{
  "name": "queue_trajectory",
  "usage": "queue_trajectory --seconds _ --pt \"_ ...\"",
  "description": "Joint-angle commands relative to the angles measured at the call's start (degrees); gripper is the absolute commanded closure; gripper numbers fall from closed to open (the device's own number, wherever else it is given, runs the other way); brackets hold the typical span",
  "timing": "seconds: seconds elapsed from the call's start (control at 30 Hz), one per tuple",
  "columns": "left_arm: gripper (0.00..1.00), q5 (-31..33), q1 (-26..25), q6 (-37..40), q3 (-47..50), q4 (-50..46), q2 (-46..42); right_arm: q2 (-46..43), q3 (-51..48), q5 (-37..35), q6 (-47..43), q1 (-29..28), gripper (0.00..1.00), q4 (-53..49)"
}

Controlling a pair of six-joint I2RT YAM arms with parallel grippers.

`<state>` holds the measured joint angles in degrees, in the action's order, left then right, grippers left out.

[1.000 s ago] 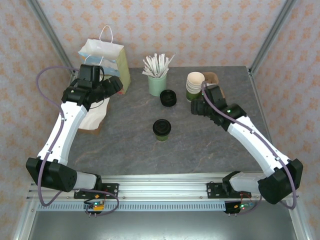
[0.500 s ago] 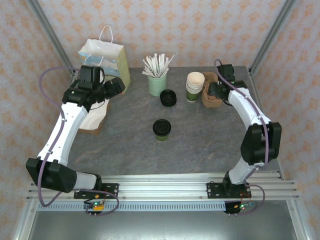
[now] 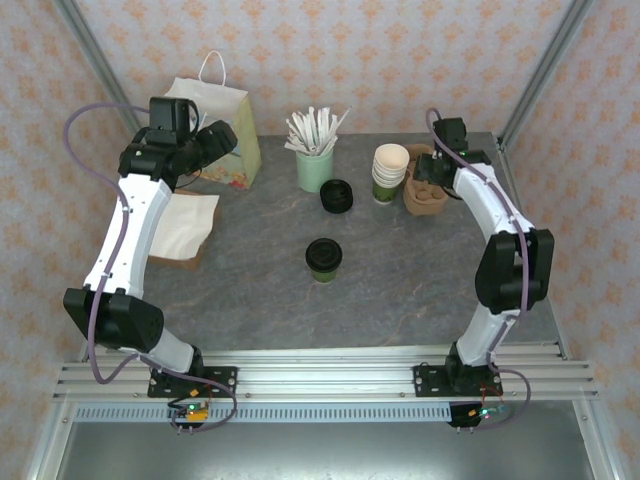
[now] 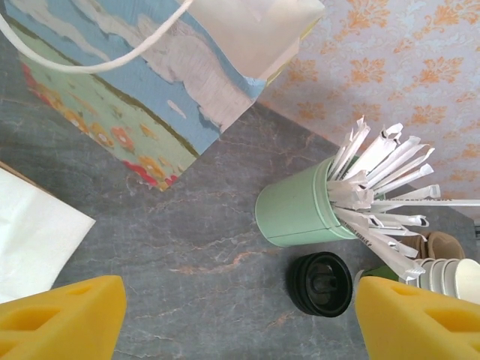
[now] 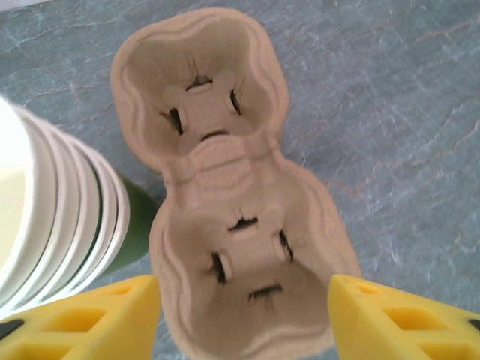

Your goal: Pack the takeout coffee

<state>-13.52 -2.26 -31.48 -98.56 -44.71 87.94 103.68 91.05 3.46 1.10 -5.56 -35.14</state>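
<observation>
Takeout coffee (image 3: 324,257) loose | left jaws raised — spread | right jaws above carrier (image 5: 232,195) — not gripping

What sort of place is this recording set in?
Probably a mock café takeout counter inside a robot test cell: a lidded coffee cup, a pulp cup carrier and a handled paper bag sit on a grey table, enclosed by wallpapered walls and aluminium framing.
</observation>
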Motion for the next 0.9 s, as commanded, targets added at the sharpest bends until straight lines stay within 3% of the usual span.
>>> queue_trajectory --seconds 0.0,0.43,0.87 --pt "0.19 -0.98 -0.11 -1.25 0.28 0.5 -0.82 4.44 4.37 0.09 -2.86 0.81 0.43 -3.37" --pt "0.19 -5.09 -0.2 -0.54 -0.29 -0.03 0.48 18.11 20.65 2.92 -7.3 1.34 0.49 -12.11" --pt "0.18 -5.35 -0.25 -0.07 0.48 0.07 0.56 21.94 23.72 3.57 -9.05 1.34 0.52 -14.74"
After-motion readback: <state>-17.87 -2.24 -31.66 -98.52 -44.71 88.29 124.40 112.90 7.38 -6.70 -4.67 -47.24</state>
